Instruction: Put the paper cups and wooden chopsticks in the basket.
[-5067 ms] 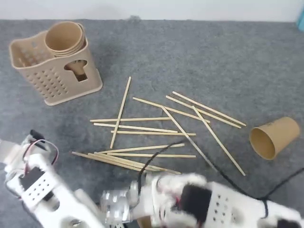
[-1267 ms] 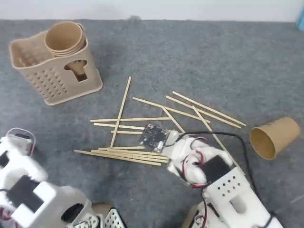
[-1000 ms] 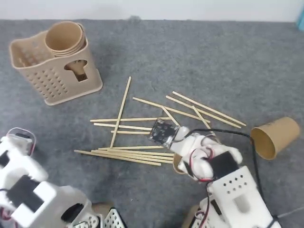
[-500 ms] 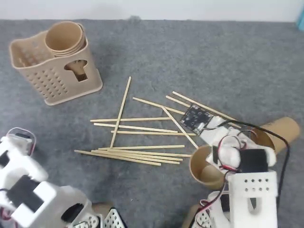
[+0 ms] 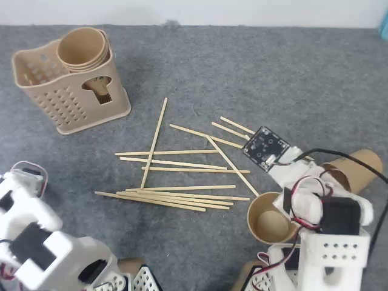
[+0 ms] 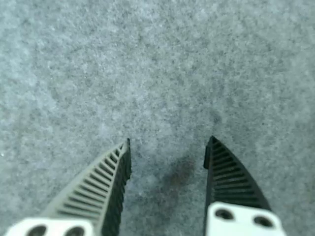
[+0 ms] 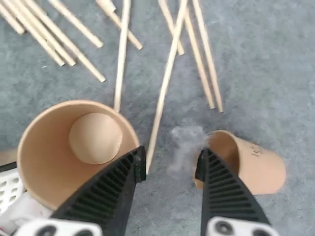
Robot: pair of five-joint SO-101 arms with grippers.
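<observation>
The right gripper (image 7: 170, 169) hovers over grey carpet (image 7: 275, 59), jaws moderately parted and empty. A tipped paper cup (image 7: 246, 164) lies just beside one finger, an upright cup (image 7: 74, 142) beside the other. Best to shift over and straddle the tipped paper cup's wall before closing. The basket (image 5: 73, 109) stands well apart.

Tan perforated basket (image 5: 66, 103), brown cups (image 5: 271, 218), grey carpet (image 5: 242, 73).

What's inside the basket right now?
A nested stack of paper cups stands in one end of the basket. The wooden chopsticks all lie outside it. The floor of the basket's other end is hidden by its wall.
</observation>
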